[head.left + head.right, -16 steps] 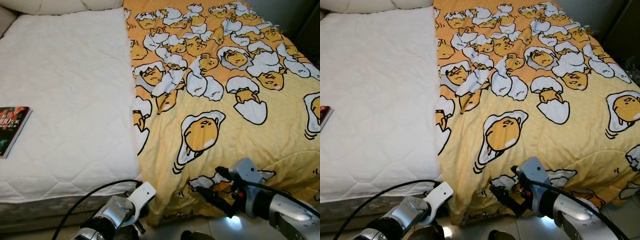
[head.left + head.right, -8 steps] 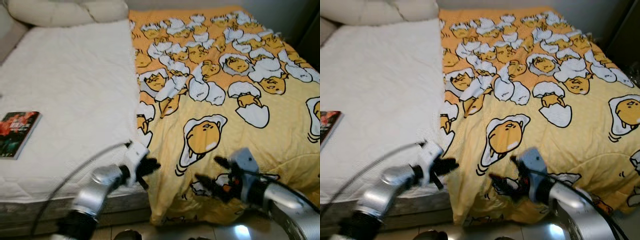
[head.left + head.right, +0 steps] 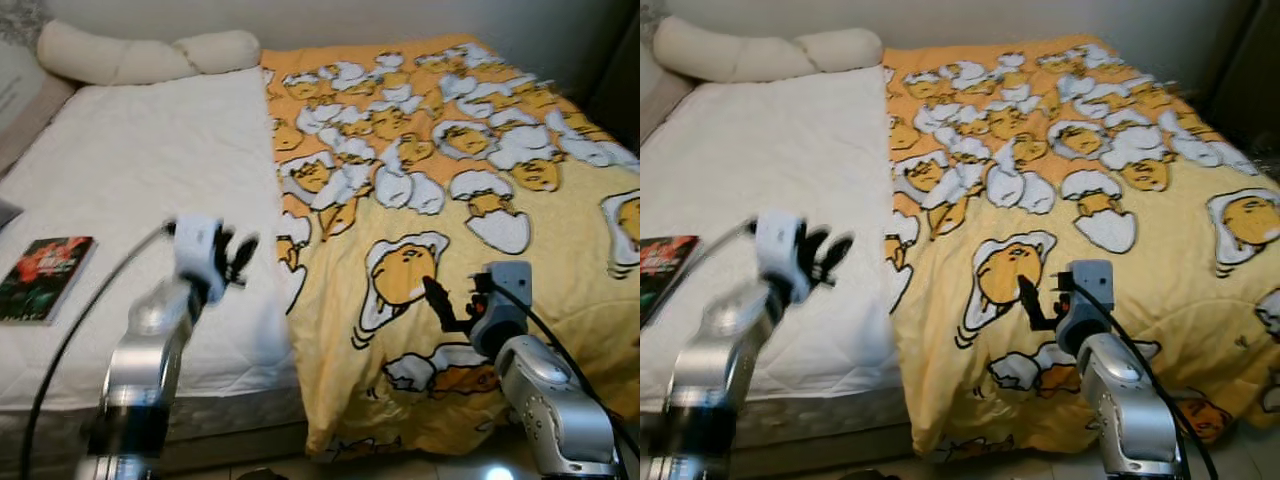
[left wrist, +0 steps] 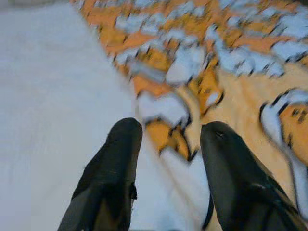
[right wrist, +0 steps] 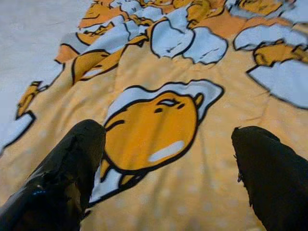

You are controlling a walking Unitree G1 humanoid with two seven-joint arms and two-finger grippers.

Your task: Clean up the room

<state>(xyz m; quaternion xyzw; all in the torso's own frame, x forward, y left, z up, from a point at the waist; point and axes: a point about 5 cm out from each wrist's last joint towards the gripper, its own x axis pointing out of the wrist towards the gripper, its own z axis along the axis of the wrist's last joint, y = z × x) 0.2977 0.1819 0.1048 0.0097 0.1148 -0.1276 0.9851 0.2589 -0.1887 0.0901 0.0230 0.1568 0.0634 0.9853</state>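
Yellow blanket with egg cartoons, spread flat over the right half of the bed and hanging over the foot edge; left border running in a straight line up the mattress, leaving the white quilted half bare. Book lying flat near the left edge of that bare half. Long pillow across the head end. Left gripper raised above the white mattress just beside the blanket's border, jaws spread, nothing between them. Right gripper low over the blanket near the foot, jaws wide apart, holding nothing. Progress judged: blanket smooth but covering only half the bed, book off any shelf; consistent either with a cover being drawn across or one being pulled back for stripping. Remaining work likely concerns blanket and book.
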